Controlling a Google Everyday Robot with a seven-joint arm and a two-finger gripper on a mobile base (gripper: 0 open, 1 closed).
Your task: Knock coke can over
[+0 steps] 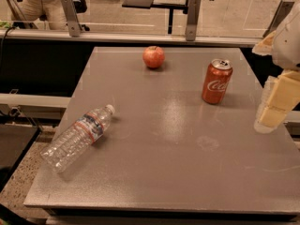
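The coke can (216, 81) is a small red can with white script and a silver top. It stands upright on the grey table (159, 172), towards the back right. My gripper (273, 108) hangs at the right edge of the view, above the table's right side. It is to the right of the can and a little nearer to me, with a clear gap between them. It touches nothing.
A red apple (153, 56) sits at the back middle of the table. A clear plastic water bottle (78, 136) lies on its side near the left edge. A glass partition rail (140, 34) runs behind the table. A person sits beyond it at the top left.
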